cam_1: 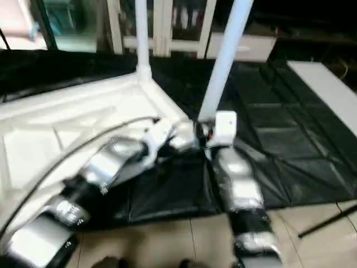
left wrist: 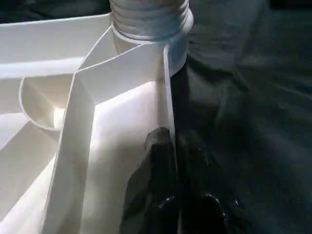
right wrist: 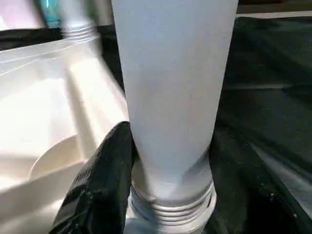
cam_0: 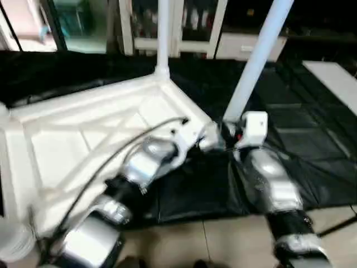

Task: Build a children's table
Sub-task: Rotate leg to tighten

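Tabletop (cam_0: 83,139) lies upside down on the black-sheeted work table (cam_0: 312,139), X-ribs facing up, near edge at the robot's side. One leg (cam_0: 163,33) stands upright in the far corner socket; a second leg (cam_0: 254,64) rises tilted from the near right corner, threaded base showing at the socket in the right wrist view. Left gripper (left wrist: 168,161) is pressed together on the thin raised rim (left wrist: 165,87) just short of that corner, one finger (left wrist: 151,175) inside the wall, the other outside. Right gripper (right wrist: 165,170) wraps the leg's fat end just above the threads, pinching it at roughly half spread; near finger (right wrist: 100,180) bears on the tube. Handling guess: hollow moulded plastic, light, stiff enough, glossy so slippery under rubber pads. The rim wall looks thin and could flex, so it's fine for steadying, poor for lifting. Best hold on the leg is low at the wide end, where torque goes straight into the threads; higher up the taper would likely slip and lever the socket sideways.
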